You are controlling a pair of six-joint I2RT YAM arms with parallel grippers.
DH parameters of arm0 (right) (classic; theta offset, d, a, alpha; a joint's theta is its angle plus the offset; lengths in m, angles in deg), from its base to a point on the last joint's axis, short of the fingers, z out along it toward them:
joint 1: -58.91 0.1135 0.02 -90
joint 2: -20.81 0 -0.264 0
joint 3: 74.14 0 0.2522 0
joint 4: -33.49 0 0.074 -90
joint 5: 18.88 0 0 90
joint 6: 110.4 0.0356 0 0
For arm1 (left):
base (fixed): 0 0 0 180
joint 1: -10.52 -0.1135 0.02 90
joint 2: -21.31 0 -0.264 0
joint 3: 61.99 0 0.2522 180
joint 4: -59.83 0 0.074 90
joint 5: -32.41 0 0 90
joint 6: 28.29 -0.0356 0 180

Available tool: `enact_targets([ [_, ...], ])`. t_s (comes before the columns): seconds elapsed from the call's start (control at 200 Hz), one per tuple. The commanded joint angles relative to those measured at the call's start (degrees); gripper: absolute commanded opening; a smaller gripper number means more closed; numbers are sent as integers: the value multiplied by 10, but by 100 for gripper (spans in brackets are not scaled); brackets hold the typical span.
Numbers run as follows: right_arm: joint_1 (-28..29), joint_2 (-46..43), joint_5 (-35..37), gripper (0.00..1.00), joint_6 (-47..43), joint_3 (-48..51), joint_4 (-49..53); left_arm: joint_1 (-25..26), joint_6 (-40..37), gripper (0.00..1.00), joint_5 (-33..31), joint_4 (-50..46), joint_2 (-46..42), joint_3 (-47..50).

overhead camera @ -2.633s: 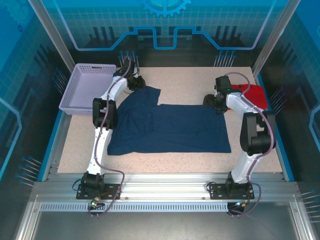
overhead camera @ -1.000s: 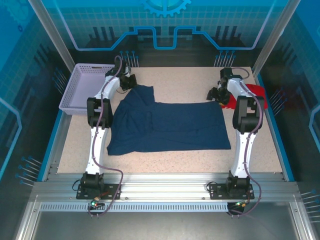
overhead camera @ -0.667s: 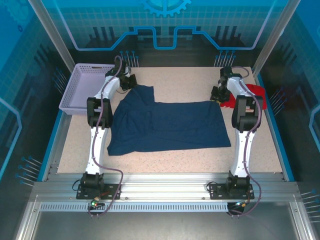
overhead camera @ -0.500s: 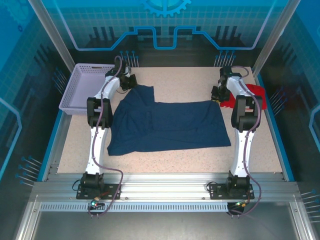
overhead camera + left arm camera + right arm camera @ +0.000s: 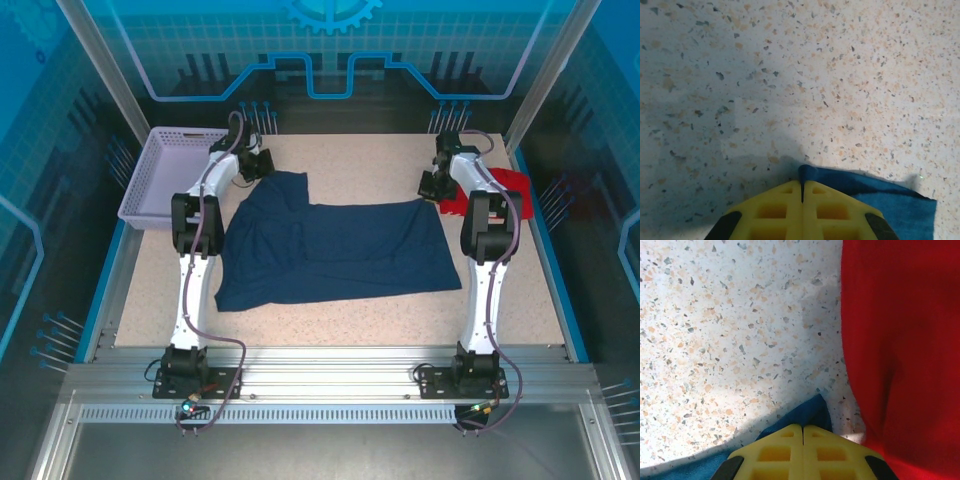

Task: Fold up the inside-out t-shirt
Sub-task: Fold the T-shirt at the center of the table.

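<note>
Pinching the 2 far corners of the inside-out t-shirt (image 5: 335, 250), both tools sit low at the far side of the tabletop (image 5: 370, 160). Left tool (image 5: 262, 172) is clenched on the far-left corner, a flap jutting farther back than the rest. Left wrist view: yellow fingers (image 5: 772, 210) pressed together, blue cloth tip poking out between them. Right tool (image 5: 430, 190) is clenched on the far-right corner. Right wrist view: same, fingers (image 5: 832, 452) together, blue tip at the seam.

Open speckled tabletop lies beyond the shirt's far edge, along its near edge and at near right. Lavender basket (image 5: 135, 190) is at far left, just beside the left arm, apart from the shirt. Red garment (image 5: 505, 183) is at the far right edge, just beside the right tool. In the right wrist view a narrow strip of tabletop separates red cloth from blue tip.

Shirt is spread flat mid-tabletop, dark navy, roughly rectangular. Left part is rumpled with diagonal creases; near edge is uneven.
</note>
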Motion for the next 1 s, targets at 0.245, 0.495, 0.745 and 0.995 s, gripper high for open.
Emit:
enact_targets([
  [0.245,10,-91,-2,0,-15,64,-43,-6,-2,0,17,15,-77,26],
  [0.495,11,-95,3,0,-29,73,-47,-6,-2,0,23,17,-93,35],
  [0.745,9,-127,7,0,-54,99,-65,-6,9,0,45,45,-153,89],
  [0.995,0,-177,-8,0,-75,150,-90,-6,33,0,68,119,-280,245],
])
